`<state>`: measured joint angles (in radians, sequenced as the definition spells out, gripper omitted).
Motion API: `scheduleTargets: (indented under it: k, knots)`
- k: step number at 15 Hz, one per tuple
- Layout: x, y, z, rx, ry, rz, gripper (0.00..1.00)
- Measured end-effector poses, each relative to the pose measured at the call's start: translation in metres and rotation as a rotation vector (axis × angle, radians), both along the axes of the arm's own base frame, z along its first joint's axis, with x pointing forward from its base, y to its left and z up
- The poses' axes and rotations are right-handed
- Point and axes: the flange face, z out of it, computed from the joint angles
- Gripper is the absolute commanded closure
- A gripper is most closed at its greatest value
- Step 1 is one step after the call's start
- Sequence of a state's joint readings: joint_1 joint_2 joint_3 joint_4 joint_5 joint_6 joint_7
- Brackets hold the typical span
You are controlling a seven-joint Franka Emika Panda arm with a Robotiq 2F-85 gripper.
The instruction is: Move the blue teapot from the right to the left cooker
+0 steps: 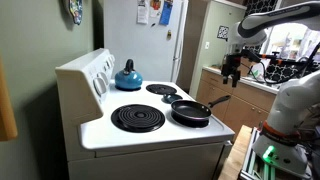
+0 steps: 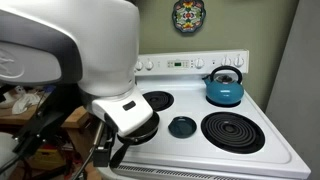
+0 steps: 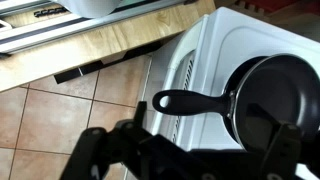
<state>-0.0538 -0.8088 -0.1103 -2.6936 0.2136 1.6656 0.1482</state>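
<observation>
**Teapot lies across the pan from the gripper**

The teapot (image 1: 128, 75) sits on a back burner, beyond the pan (image 1: 190, 111) and just behind the big coil (image 1: 138, 118). The gripper (image 1: 232, 68) hangs off the stove on the pan's other side, jaws apart and empty. The wrist view shows the pan but not the teapot. Reaching the arched handle likely means crossing over the pan.
</observation>
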Motion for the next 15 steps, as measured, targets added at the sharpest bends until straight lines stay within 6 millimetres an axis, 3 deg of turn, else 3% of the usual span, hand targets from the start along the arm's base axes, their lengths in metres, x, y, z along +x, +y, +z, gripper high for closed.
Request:
scheduleTargets:
  k: [10,12,15]
  knots:
    - [0.003,-0.001,0.002,-0.009,-0.004,0.004,0.0]
    - [0.016,-0.009,0.008,-0.052,-0.034,0.011,0.0]
    - [0.05,-0.024,0.023,-0.156,-0.12,0.048,0.0]
